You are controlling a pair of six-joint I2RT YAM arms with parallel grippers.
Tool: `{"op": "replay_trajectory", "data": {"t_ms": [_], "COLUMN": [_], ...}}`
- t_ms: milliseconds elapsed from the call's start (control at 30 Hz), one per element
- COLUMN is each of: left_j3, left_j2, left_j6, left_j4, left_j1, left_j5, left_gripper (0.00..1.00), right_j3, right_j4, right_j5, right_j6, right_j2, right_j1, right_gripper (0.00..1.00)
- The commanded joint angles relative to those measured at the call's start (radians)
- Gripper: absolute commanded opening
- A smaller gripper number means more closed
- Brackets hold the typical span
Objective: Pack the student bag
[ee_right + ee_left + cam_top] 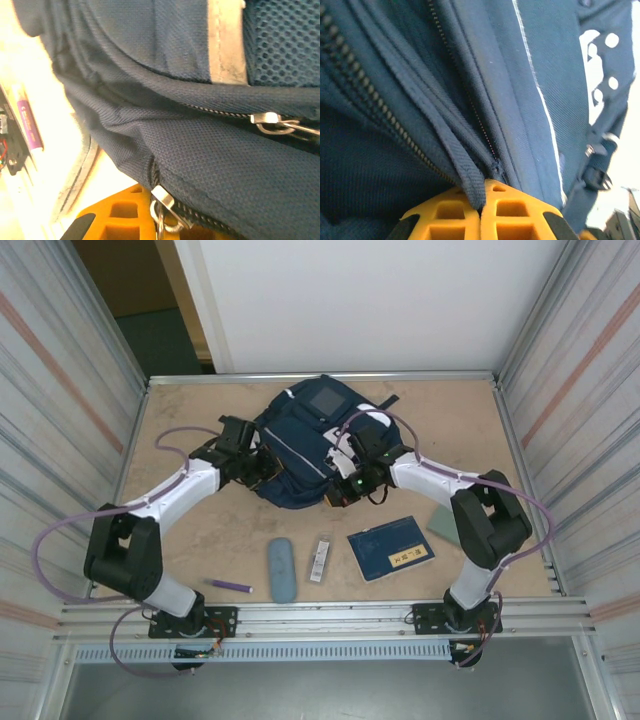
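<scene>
Pinching a navy piped seam between the yellow fingers (pixel 512 215) of the left pincer (pixel 481 196), pads pressing together on the cloth with no gap showing. Gripping right beside a zip track of the student bag (pixel 535 100), with folds of the same fabric crowding in above. Pressing the right pincer (pixel 164 224) together likewise, trapping a zip pull (pixel 162 199) on the bag's lower zip between yellow fingers; spotting a second pull (pixel 272 122) on the zip above, apart from the first.

Sitting at the middle of the counter (pixel 455 420) in the overhead view, grey patch facing up and pointing toward the far edge. Flanking the bag on both sides, left arm against the left flank and right arm against the right, purple cables looping over each and closing off the sideways approaches.

Finding, on the near strip between the two bases, a purple pen (pixel 232 586), a grey-blue oblong case (pixel 282 568), a small clear packet (pixel 320 558) and a blue booklet (pixel 391 548) bearing a yellow label, all lying apart from the bag and from one another. Catching a grey-green flat piece (pixel 441 523) partly hiding behind the right forearm.

Leaving bare board open at the far left and far right corners. Hemming everything in with ribbed metal walls on both sides, a white panel beyond the far edge and an aluminium rail (pixel 330 612) along the near edge.
</scene>
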Motion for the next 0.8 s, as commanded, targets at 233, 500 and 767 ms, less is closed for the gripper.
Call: {"op": "replay_trajectory", "data": {"t_ms": [233,500,767], "left_j3": [-0.032,-0.073,-0.126], "left_j2": [0.115,-0.073,-0.242], "left_j6": [-0.036,0.168,0.258], "left_j4": [0.228,0.021,-0.077], "left_j1": [-0.044,-0.011,-0.192], "left_j5": [0.026,-0.038,-0.067], "left_gripper": [0.07,0.55,0.58], "right_j3": [0.117,0.036,-0.099], "right_j4": [-0.085,-0.102,-0.068], "right_j5": [0.041,-0.009,0.116], "right_j6": [0.189,0.229,0.402], "right_j2": [0.167,0.049,-0.17], "right_j1": [0.076,0.043,-0.014], "right_gripper": [0.15,0.45,0.57]}}
